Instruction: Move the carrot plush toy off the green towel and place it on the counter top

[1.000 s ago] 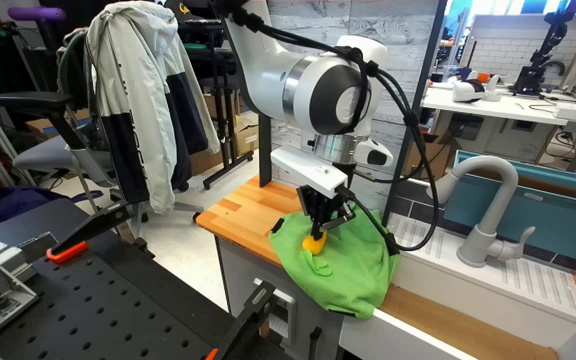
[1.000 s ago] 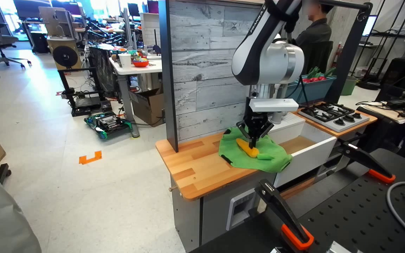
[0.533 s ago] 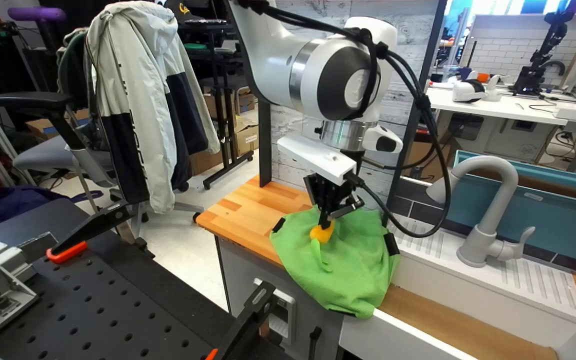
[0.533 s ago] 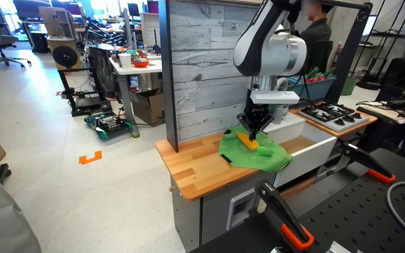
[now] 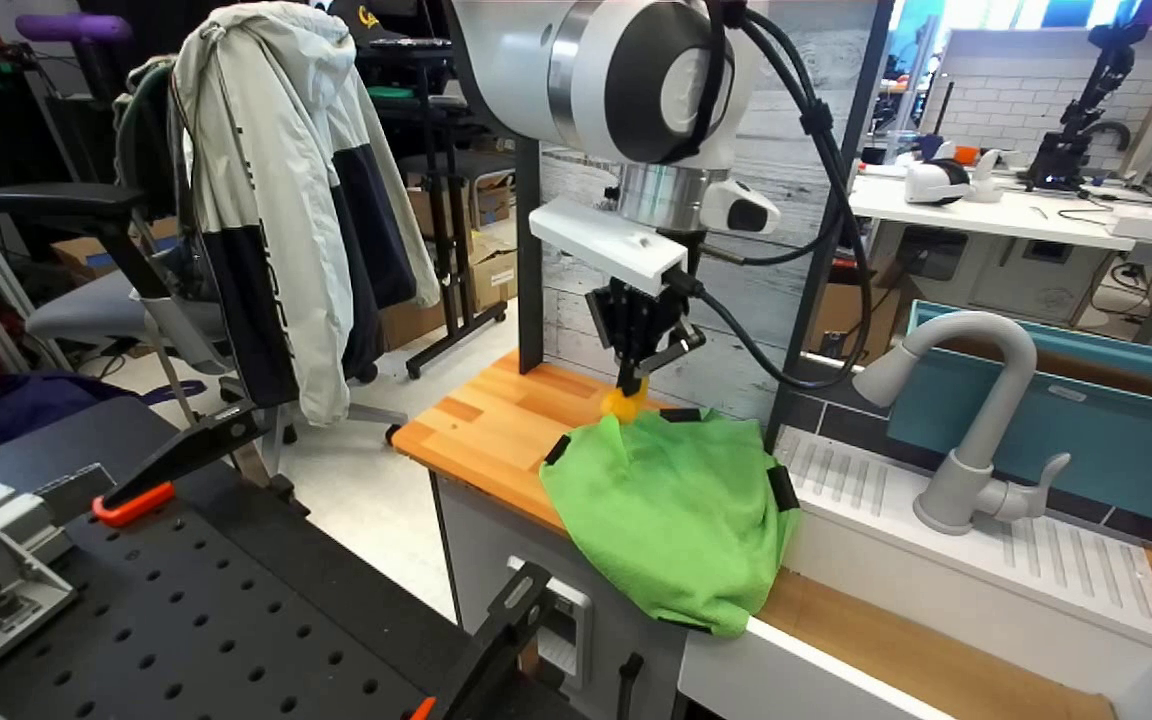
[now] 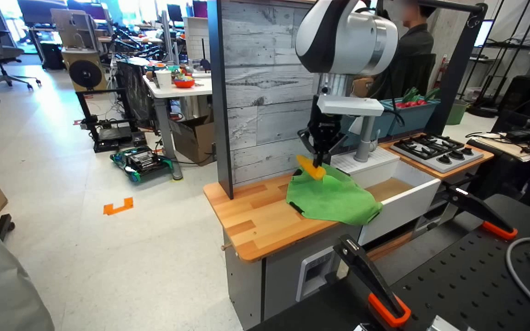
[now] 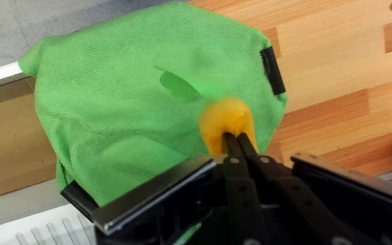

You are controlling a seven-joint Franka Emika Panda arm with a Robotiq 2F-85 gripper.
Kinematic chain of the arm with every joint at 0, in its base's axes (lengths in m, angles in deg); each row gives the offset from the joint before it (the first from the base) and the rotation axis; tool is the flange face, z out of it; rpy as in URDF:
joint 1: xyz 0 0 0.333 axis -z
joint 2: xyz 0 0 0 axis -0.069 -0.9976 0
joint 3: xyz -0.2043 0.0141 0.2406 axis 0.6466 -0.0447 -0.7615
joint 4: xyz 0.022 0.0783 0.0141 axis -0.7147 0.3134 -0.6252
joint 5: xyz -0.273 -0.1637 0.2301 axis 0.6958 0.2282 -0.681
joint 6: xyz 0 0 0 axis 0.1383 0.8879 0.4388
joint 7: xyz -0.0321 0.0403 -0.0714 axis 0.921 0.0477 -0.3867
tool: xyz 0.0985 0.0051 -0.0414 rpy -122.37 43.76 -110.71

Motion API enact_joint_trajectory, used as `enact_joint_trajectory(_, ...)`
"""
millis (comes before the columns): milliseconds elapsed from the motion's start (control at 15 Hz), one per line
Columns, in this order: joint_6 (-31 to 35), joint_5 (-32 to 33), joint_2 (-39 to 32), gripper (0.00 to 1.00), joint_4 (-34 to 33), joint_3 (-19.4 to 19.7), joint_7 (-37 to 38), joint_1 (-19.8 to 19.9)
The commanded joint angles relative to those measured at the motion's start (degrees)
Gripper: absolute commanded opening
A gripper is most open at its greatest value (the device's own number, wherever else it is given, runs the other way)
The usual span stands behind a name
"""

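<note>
Grey panel (image 6: 265, 96) behind claw (image 6: 318, 162), faucet (image 5: 991, 420), teal bin (image 5: 1116, 430)

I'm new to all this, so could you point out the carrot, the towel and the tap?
Carrot (image 7: 227, 117), in the wrist view: the leafy end of its orange body.
Towel (image 5: 681, 520), in an exterior view: the middle of its green cloth.
Tap (image 5: 1004, 402), in an exterior view: its grey neck.
</note>
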Motion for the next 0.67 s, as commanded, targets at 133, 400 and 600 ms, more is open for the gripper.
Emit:
enact_joint_trajectory(133, 0.9, 0.1, 2.6, 0.01, 1.9, -1.2, 0.1, -3.0)
enact_joint_trajectory(400, -0.1, 0.6, 1.4, 0.01, 0.1, -1.5, 0.8, -5.8)
enact_joint_trajectory(600, -1.1, 0.9, 0.5, 0.01, -1.3, -1.6, 1.3, -7.6)
